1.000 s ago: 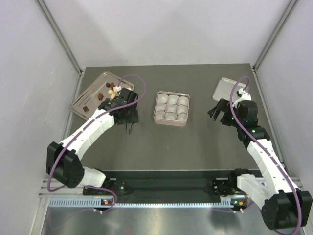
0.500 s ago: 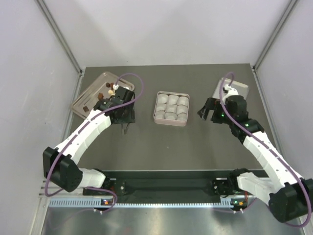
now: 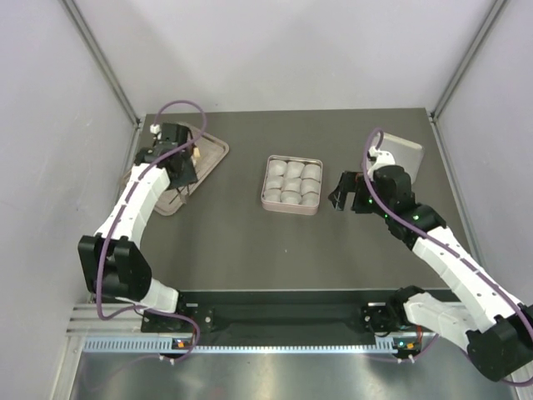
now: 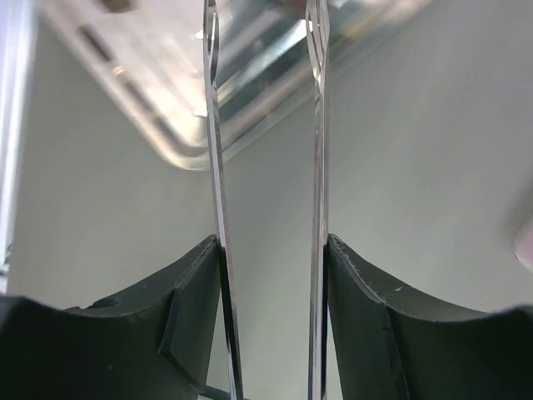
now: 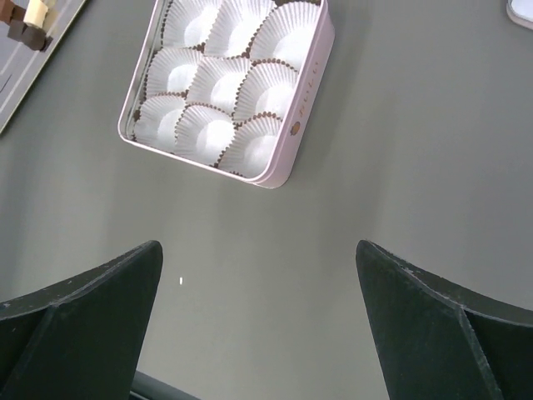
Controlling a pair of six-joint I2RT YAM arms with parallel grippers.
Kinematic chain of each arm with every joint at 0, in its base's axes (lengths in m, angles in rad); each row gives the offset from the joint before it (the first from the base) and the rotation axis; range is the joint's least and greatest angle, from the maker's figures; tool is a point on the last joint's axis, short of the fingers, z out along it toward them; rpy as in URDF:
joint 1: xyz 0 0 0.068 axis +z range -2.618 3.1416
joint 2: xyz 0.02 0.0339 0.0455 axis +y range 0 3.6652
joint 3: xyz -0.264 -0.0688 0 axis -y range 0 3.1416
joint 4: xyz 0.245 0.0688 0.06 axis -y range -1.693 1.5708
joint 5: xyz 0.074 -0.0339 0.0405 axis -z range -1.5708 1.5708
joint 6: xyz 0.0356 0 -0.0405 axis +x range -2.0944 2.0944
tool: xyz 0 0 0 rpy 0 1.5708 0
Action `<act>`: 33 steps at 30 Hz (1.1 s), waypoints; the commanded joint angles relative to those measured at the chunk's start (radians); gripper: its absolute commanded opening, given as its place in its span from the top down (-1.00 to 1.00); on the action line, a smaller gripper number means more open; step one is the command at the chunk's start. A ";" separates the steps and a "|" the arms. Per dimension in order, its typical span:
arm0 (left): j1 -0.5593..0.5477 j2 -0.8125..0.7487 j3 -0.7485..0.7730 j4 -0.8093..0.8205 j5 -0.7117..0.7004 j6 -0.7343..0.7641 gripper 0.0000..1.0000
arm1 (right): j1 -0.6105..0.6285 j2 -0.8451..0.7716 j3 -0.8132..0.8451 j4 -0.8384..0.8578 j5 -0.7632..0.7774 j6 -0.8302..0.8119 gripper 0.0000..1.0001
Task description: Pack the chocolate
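Over the far-left tray (image 3: 215, 152), the left gripper (image 4: 265, 50) hangs above a tray corner. Its thin blades are parted to a narrow gap with nothing between them where I can see. The tips run off the top of the wrist view, so I can't confirm any contact.

The right gripper (image 5: 258, 317) is spread wide and empty, just right of the tin (image 5: 287, 158), above bare table (image 3: 250, 250).

The chocolate (image 5: 29, 21) is on that tray. The right wrist view shows a few cream and dark brown cubes bunched close together. From the top view the left arm covers most of them. All nine paper cups (image 5: 212, 83) in the tin are empty, so I'd say packing hasn't started.

My read on handling:
- Each piece is tiny and near weightless, so lifting is no problem.
- They're stiff but will likely chip or dent under a hard squeeze, so close lightly.
- The faces look smooth, so I expect a cube to twist or pop out if it's caught on a corner.
- Grip across two opposite flat faces at mid-height, centred in the blades.
- Take an outlying cube first, since a bunched neighbour may get dragged along.
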 commanded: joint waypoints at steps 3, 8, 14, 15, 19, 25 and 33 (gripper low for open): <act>0.150 -0.023 -0.020 0.047 -0.008 -0.001 -0.09 | 0.009 -0.036 -0.024 0.083 0.014 -0.032 -1.00; 0.251 -0.028 -0.037 0.057 -0.042 -0.015 -0.08 | 0.012 -0.031 -0.044 0.100 -0.014 -0.049 -0.99; 0.302 -0.023 -0.114 0.125 -0.022 0.004 -0.08 | 0.079 -0.042 -0.036 0.111 0.029 -0.062 -0.99; 0.304 -0.018 -0.121 0.154 -0.016 0.011 -0.09 | 0.087 -0.042 -0.035 0.110 0.029 -0.064 -0.99; 0.312 0.031 -0.120 0.160 -0.002 0.010 -0.08 | 0.105 -0.054 -0.034 0.111 0.076 -0.088 -0.99; 0.315 0.058 -0.121 0.194 -0.008 0.025 -0.10 | 0.116 -0.062 -0.031 0.099 0.113 -0.102 -1.00; 0.316 0.104 -0.134 0.243 0.045 0.038 -0.10 | 0.122 -0.058 -0.031 0.102 0.129 -0.104 -0.99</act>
